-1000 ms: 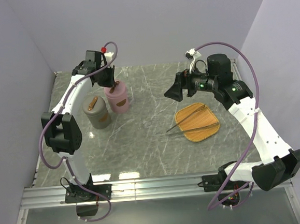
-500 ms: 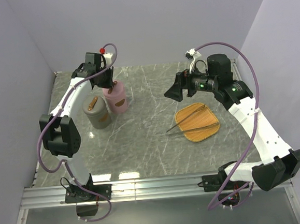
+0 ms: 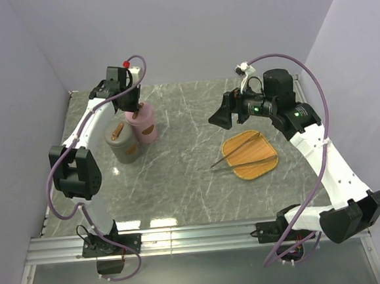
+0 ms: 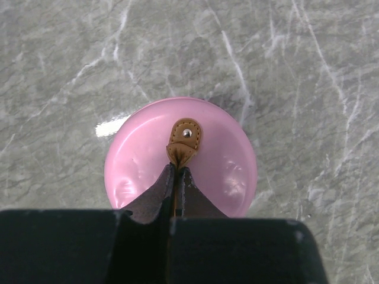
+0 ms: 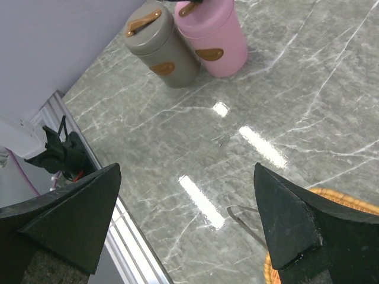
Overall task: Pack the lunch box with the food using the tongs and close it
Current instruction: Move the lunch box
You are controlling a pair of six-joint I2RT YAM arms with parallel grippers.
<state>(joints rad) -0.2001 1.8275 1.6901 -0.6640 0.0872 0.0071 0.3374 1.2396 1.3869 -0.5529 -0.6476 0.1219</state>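
The brown strap (image 4: 185,142) on the pink pot (image 4: 225,171) is pinched tight by the left gripper (image 4: 177,173), and the right gripper (image 5: 186,177) is spread wide open.

The left gripper's two dark fingers are pressed together on the strap, right on top of the pink pot's lid. A grey pot (image 3: 123,144) is seen just beside that pot. Nothing is held between the right gripper's fingers, which are up over the grey table (image 3: 193,181). Down below them, the silver tongs (image 3: 240,154) are laid across an orange tray (image 3: 255,170), with the joined end poking off the tray's edge toward the pots.
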